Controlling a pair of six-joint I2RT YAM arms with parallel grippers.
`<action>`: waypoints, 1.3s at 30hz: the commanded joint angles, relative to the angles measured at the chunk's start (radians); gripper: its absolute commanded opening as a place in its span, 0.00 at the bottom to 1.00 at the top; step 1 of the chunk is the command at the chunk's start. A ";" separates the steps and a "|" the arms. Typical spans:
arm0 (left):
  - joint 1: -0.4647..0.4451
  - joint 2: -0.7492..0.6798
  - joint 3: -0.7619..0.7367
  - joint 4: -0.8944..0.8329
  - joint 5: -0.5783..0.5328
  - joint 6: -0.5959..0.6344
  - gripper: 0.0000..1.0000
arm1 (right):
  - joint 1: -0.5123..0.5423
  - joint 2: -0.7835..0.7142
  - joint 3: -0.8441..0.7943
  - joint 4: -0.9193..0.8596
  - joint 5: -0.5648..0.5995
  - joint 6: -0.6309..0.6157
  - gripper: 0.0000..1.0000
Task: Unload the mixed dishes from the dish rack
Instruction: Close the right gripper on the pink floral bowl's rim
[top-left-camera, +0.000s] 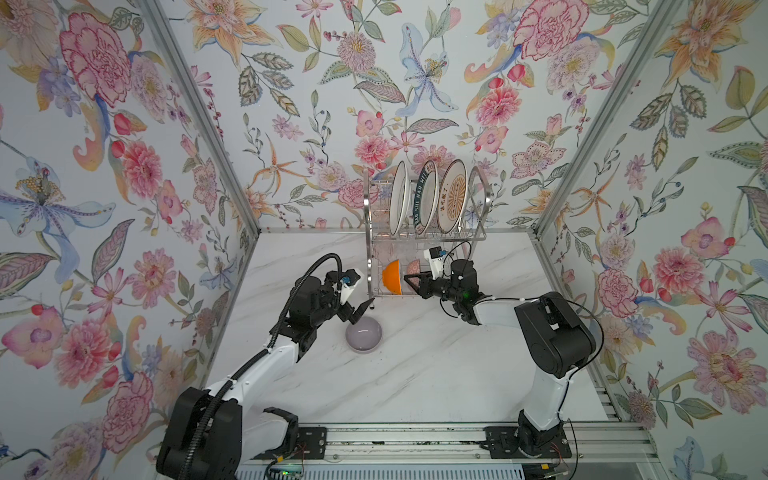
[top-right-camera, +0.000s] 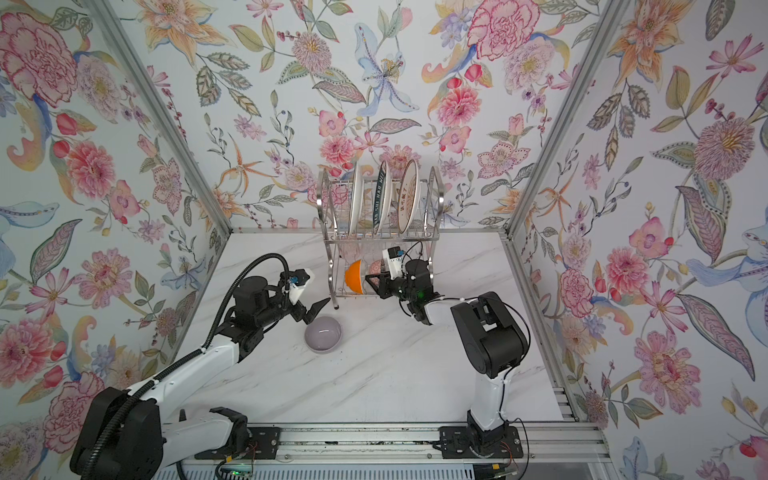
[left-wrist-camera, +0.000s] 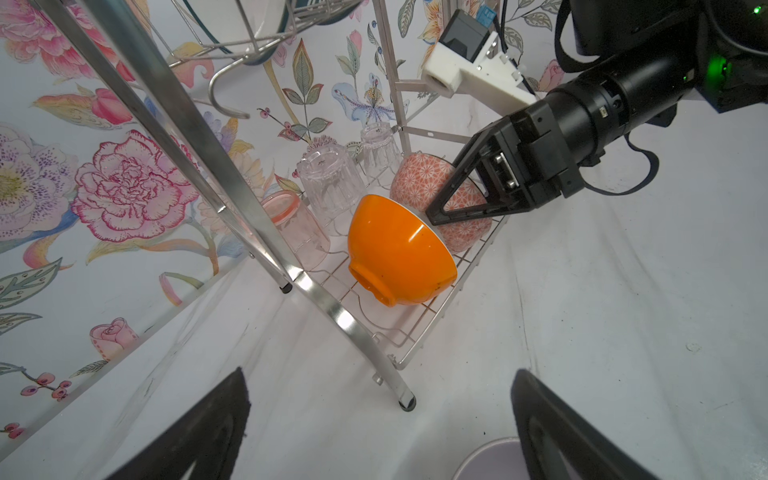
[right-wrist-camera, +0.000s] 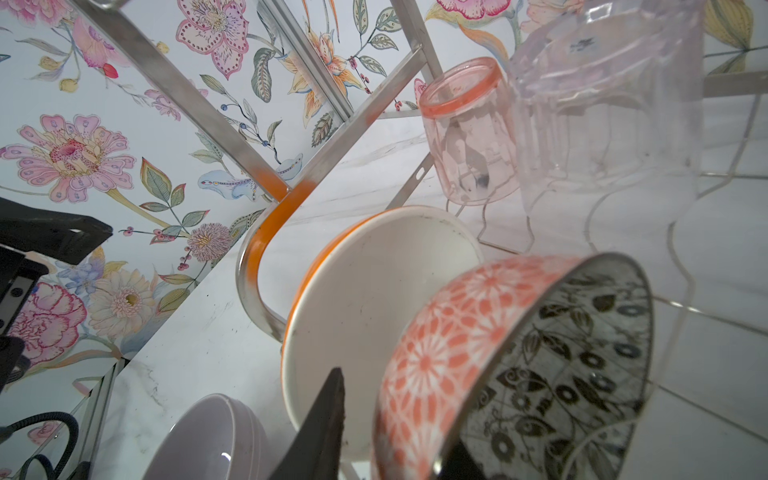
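right gripper (top-left-camera: 411, 281): jaws astride pink-patterned bowl (left-wrist-camera: 417, 183) rim, pinch unconfirmable | bowl on edge at dish rack (left-wrist-camera: 166, 129) lower-shelf front edge, rim exposed | left gripper (top-left-camera: 360, 312): jaws spread over grey-white bowl (top-left-camera: 363, 336) on desk (top-left-camera: 415, 374)

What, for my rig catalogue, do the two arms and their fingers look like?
Both arms have white links and black joint housings. The left arm carries a ribbed black cable hose; the right arm shows a green light near its wrist. Each wrist bears a white camera mount. The fingers are black, pointed triangles.
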 joint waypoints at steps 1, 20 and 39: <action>-0.007 0.012 0.006 0.019 -0.016 0.009 0.99 | -0.012 0.014 0.011 -0.002 -0.019 0.003 0.27; -0.007 0.005 0.010 -0.008 -0.021 0.024 0.99 | -0.020 0.028 -0.008 0.069 -0.050 0.066 0.15; -0.007 -0.003 0.034 -0.048 -0.032 0.038 0.99 | -0.059 0.079 -0.039 0.277 -0.136 0.192 0.05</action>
